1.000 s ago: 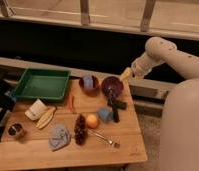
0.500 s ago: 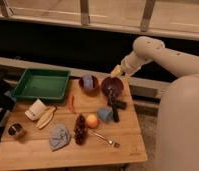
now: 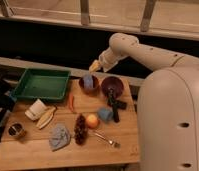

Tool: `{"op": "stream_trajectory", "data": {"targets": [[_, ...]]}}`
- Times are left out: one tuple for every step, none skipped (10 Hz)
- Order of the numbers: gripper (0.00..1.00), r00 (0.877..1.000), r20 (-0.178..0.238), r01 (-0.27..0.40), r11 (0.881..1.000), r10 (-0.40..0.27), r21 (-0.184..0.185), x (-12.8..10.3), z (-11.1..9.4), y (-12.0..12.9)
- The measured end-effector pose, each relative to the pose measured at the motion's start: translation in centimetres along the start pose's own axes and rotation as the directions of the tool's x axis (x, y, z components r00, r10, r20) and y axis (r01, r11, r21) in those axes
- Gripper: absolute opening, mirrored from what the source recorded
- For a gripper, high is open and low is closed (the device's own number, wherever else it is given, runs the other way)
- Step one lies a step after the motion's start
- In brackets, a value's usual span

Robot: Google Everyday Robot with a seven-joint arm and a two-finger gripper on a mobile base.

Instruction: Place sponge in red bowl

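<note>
Gripper high at the table's back edge, near the bowls.
The gripper [image 3: 95, 66] hangs above and left of the red bowl [image 3: 113, 86], which stands on the table [image 3: 124, 146] beside a second bowl [image 3: 82, 89]. Its tip looks yellowish; I cannot tell whether that is the sponge, or how wide it stands.

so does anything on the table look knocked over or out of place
The white cup near the green tray seems tipped on its side, and a black tool leans on the rim of the red bowl. The gripper hovers above and left of that bowl.
</note>
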Motion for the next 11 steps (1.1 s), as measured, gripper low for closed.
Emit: {"op": "stream_trajectory", "data": {"targets": [[0.62,1.000,-0.001,-0.001,1.000,0.001,0.001,0.1,0.0,-0.1],[0.62,1.000,0.000,-0.004,1.000,0.004,0.004,0.1,-0.2,-0.4],[0.62,1.000,-0.002,0.000,1.000,0.000,0.001,0.1,0.0,-0.1],[0.62,1.000,-0.004,0.000,1.000,0.000,0.005,0.1,0.1,-0.2],[0.62,1.000,-0.009,-0.007,1.000,0.007,0.023,0.1,0.3,-0.6],[0.62,1.000,-0.018,-0.007,1.000,0.007,0.024,0.0,1.5,-0.5],[0.62,1.000,-0.030,-0.004,1.000,0.005,0.024,0.0,3.1,-0.3],[0.62,0.999,-0.034,-0.004,1.000,0.005,0.025,0.0,4.4,-0.3],[0.62,0.999,-0.038,-0.001,1.000,0.002,0.028,-0.4,5.8,-0.3],[0.62,0.999,-0.051,0.011,1.000,-0.009,0.028,-0.7,7.6,0.2],[0.62,0.998,-0.060,0.019,0.999,-0.017,0.029,-0.9,8.9,0.3]]}}
